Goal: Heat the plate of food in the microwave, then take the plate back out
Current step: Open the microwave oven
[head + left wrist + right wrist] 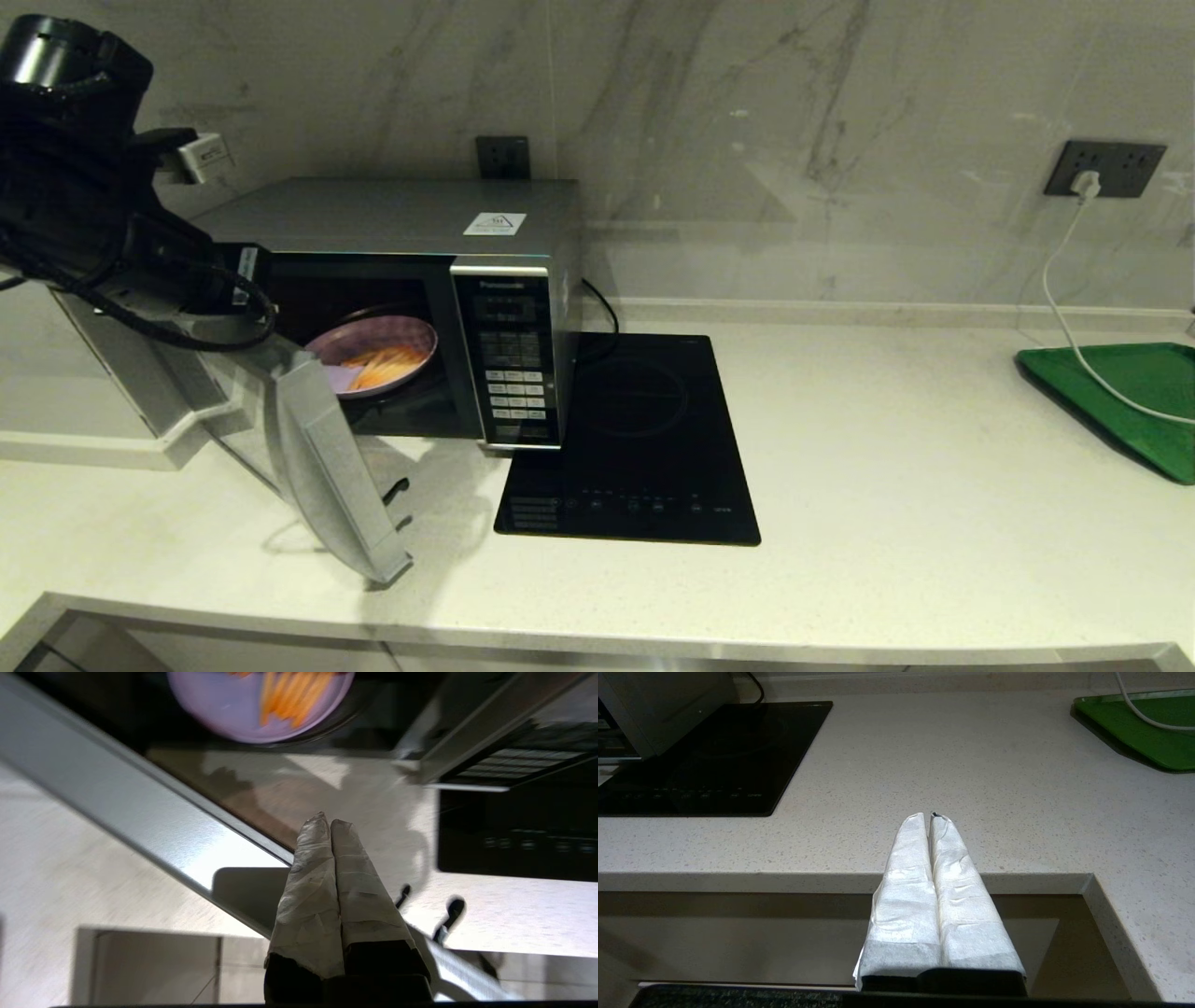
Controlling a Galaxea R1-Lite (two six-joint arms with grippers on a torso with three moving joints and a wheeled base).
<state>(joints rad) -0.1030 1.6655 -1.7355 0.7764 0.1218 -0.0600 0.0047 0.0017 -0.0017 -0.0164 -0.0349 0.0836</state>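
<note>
The silver microwave (401,219) stands at the back left of the counter with its door (331,467) swung partly open. Inside sits the pale lilac plate of food (373,359), carrying orange-yellow sticks (387,366). My left arm reaches in from the upper left, over the door. In the left wrist view my left gripper (329,821) is shut and empty, hanging just above the door's top edge (154,826), with the plate (224,704) beyond it. My right gripper (930,815) is shut and empty, held before the counter's front edge.
A flat black induction hob (644,439) lies right of the microwave. A green tray (1130,392) sits at the far right, with a white cable (1064,308) running to it from a wall socket (1106,168). The open door juts toward the counter's front edge.
</note>
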